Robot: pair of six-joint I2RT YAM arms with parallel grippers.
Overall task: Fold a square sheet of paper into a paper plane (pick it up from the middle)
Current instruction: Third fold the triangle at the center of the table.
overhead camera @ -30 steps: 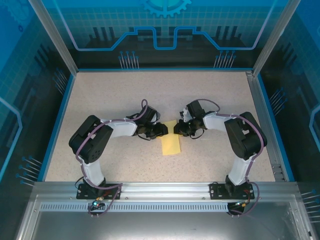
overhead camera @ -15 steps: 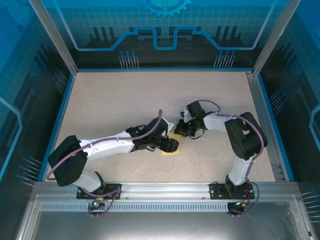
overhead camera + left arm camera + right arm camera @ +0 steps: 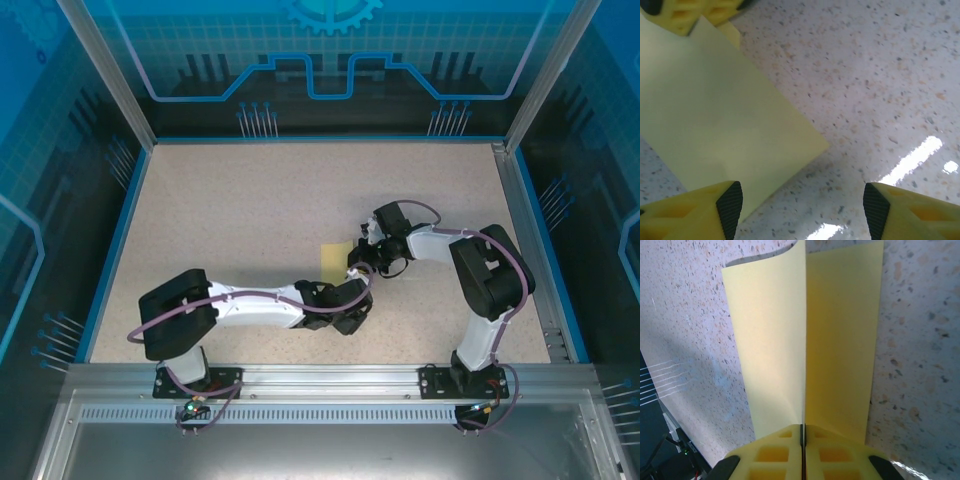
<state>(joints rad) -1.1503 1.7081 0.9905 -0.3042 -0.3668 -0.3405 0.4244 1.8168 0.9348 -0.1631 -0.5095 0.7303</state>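
Clearly the right end effector [image 3: 802,442] is clamped flat on the square sheet of paper [image 3: 840,340], gripping it at the crease. One half seems to lie on the bench [image 3: 230,200] while the other stands up and curls over. From above, the sheet sits a little right of the bench's middle, with that end effector touching its right side. The left end effector [image 3: 797,205] hangs just on the near side of the sheet, spread wide and holding nothing. One of its fingers [image 3: 715,210] is right beside the paper's near edge.

What worries me is that raised half. It is thin and unsupported, so any tug or twist from the pinching arm could roll it back open or drag the crease off line. If the left arm comes in low, the finger could catch the near edge and shove the sheet askew, or buckle it against the other arm's hold. The two end effectors are also near each other, so a careless approach risks a knock.

Room is generous toward the far side and the left, with bare bench out to the blue rim [image 3: 118,250]. The metal rail [image 3: 530,250] is nearer on the right.
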